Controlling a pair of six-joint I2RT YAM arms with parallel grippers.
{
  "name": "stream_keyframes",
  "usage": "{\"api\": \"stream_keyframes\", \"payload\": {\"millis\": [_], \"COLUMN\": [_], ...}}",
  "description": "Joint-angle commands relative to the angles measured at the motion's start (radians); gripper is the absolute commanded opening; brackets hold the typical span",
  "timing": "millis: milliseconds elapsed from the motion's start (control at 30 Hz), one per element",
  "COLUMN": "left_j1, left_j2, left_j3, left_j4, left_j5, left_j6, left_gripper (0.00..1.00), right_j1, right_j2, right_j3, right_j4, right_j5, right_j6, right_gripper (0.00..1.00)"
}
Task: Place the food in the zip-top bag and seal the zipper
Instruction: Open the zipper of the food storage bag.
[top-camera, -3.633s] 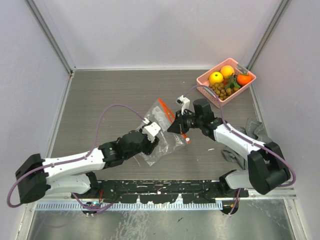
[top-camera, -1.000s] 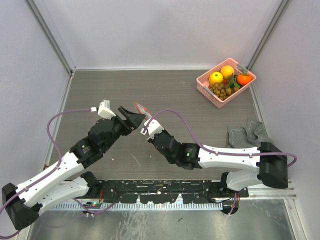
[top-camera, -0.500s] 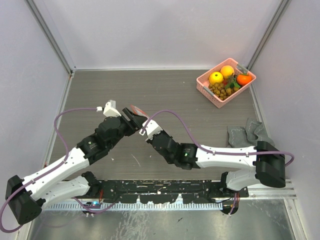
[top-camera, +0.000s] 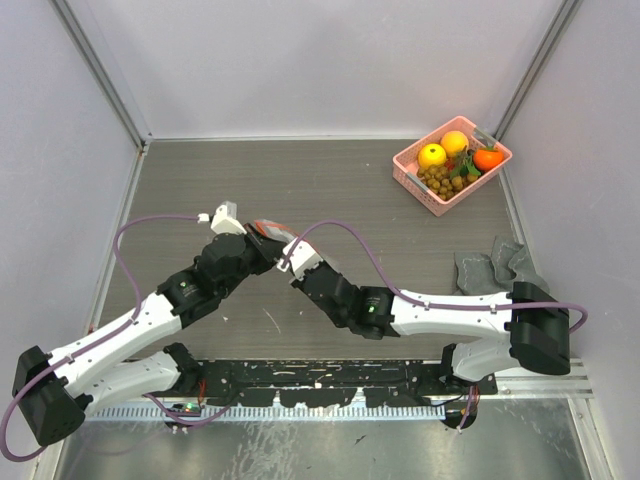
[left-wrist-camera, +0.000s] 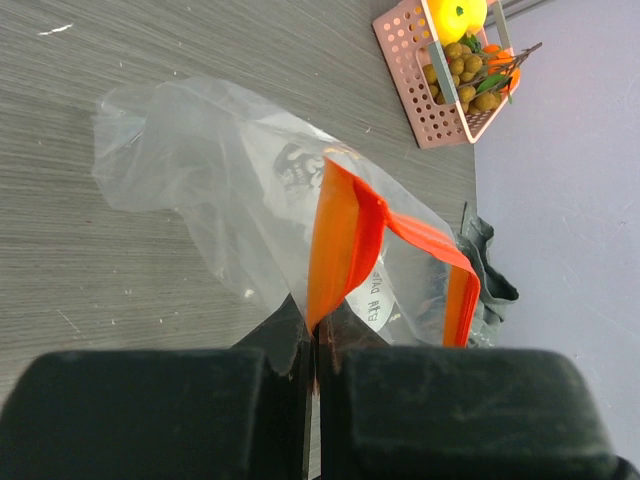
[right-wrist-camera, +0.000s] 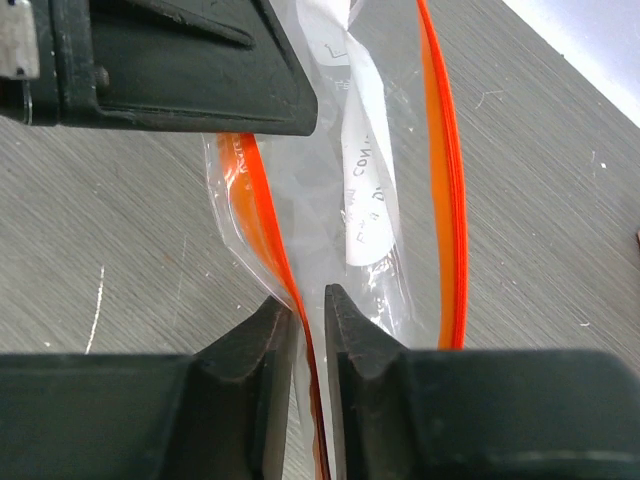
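Above table (top-camera: 350, 180), left jaws clamped on zipper (left-wrist-camera: 340, 240), right jaws opening

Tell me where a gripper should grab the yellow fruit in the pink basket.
Probably grip the yellow fruit across its round middle, coming down from above: the pink basket walls and the orange fruit beside it crowd its sides, while its top shows bare.
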Motion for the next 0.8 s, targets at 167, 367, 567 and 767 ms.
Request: {"api": "stream_keyframes", "payload": {"millis": [167, 367, 567, 767], "left_j1": [0.002, 0.002, 0.002, 0.002], "left_j2": [-0.069, -0.065, -0.063, -0.06], "left_j3": [0.017, 0.04, 0.067, 0.081], "left_j4": [-0.031, -0.053, -0.075, -0.077], "left_j5": [-0.059, -0.048, -0.011, 0.034], "left_j6": [0.085, 0.124, 0.15, 0.156], "left_gripper": [0.0, 0.0, 0.0, 0.0], "right_j1": [0.0, 0.0, 0.0, -0.001], "right_j2": [-0.167, -0.216, -0.262, -0.213], "right_j3": [0.037, 0.111, 0.159, 0.191], "right_j4": [-0.051, -0.157, -0.183, -0.184], "right_j5": [-0.174, -0.263, -0.226, -0.054], "right_j6": [0.064, 0.071, 0.075, 0.042], "right_gripper": [0.47, 0.61, 0.66, 0.71]}}
